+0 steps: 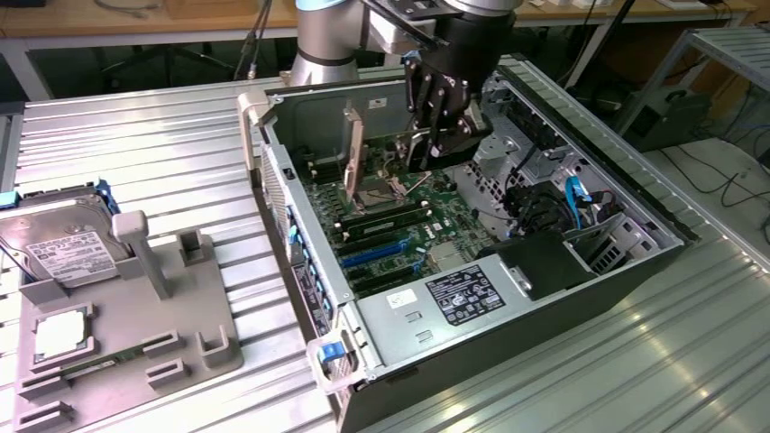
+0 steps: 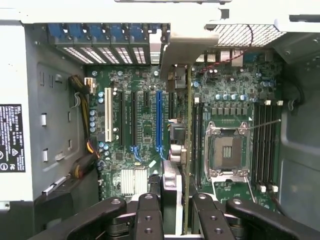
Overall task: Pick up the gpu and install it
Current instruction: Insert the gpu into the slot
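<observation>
Dark gpu (image 2: 187, 145) hangs edge-on, pinched in the part-closed hand (image 2: 179, 216), its long axis running straight out from it alongside the blue slot (image 2: 159, 125).

Edge-on gpu (image 2: 172, 181) in tool (image 2: 176, 212), apparently over motherboard (image 2: 134, 131)

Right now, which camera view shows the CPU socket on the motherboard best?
The wrist view. It looks straight down on the CPU socket, so its whole square metal frame and dark middle are plain to see. The exterior view shows the same socket at a slant, deep inside the open computer case, with much less detail.
</observation>
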You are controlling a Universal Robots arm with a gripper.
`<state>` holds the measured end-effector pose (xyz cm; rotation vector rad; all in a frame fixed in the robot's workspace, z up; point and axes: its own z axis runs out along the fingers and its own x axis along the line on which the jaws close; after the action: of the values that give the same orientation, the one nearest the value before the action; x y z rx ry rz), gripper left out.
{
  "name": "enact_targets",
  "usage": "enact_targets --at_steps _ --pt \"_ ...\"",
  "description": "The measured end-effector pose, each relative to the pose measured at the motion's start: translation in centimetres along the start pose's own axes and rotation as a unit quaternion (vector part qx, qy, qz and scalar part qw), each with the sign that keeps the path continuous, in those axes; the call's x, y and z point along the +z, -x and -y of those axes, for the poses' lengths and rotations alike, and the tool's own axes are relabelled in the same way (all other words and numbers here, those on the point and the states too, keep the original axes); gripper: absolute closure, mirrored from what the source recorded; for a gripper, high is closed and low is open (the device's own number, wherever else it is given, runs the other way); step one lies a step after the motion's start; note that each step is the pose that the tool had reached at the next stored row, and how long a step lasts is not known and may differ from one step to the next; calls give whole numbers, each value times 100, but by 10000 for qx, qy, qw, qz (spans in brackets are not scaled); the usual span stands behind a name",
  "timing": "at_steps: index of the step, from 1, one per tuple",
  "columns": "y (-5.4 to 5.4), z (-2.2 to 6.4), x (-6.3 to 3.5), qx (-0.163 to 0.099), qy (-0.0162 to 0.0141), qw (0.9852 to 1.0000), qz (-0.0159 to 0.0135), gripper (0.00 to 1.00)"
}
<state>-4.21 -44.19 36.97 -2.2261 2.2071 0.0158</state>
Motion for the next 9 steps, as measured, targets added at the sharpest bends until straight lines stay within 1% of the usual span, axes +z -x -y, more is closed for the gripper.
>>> enact_targets --at_steps 6,9 --pt "0 -5 94 -1 2 10000 1 71" --pt "0 -40 128 -2 2 10000 2 71"
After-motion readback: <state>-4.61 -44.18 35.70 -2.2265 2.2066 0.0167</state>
